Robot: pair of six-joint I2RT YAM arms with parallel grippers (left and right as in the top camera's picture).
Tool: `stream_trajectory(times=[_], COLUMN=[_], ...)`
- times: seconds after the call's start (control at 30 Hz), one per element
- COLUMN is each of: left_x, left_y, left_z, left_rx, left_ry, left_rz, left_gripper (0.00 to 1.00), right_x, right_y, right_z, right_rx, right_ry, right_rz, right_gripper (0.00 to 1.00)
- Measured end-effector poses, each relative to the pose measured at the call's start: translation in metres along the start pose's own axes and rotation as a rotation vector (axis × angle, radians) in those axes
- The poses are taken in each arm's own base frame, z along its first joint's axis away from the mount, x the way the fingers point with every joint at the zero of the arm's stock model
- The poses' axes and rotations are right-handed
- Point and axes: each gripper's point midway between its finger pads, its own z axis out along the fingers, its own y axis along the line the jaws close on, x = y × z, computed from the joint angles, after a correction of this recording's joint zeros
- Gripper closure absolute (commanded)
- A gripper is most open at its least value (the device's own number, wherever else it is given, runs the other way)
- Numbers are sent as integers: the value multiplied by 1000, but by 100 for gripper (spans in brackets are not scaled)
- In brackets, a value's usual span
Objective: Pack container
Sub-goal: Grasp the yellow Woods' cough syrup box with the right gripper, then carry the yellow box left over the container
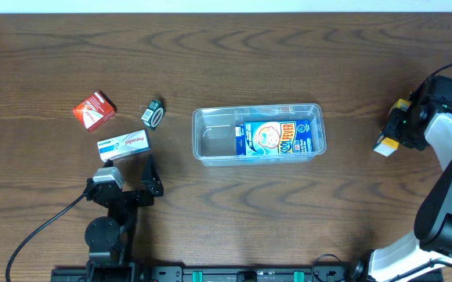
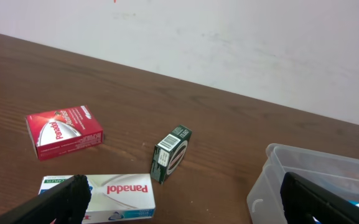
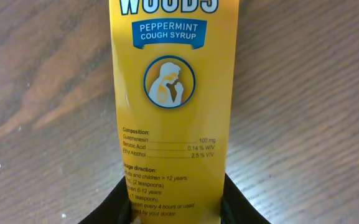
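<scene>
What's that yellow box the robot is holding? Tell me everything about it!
It's a tall yellow cardboard box saying "Peppermint Cough Syrup" on a blue label, with a round picture of someone coughing and small print below. The right gripper pinches its lower end between black fingers. The brown wooden table lies behind it.
</scene>
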Motion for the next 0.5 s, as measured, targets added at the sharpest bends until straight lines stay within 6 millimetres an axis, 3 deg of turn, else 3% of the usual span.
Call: stream_trajectory(times=[0.13, 0.23, 0.37, 0.5], left_x=[0, 0, 0, 0], left_y=[0, 0, 0, 0], left_z=[0, 0, 0, 0], left_rx=[0, 0, 0, 0], left_ry=[0, 0, 0, 0], left_rz=[0, 0, 0, 0], left_gripper=[2, 2, 2, 2], right_x=[-7, -19, -29, -21], right_y=[11, 26, 54, 94], right_z=[-21, -53, -103, -141], right_rx=[-61, -144, -287, -418], right_ry=[-46, -125, -232, -287], right_rz=[-3, -15, -55, -149], right_gripper=[77, 76, 75, 75])
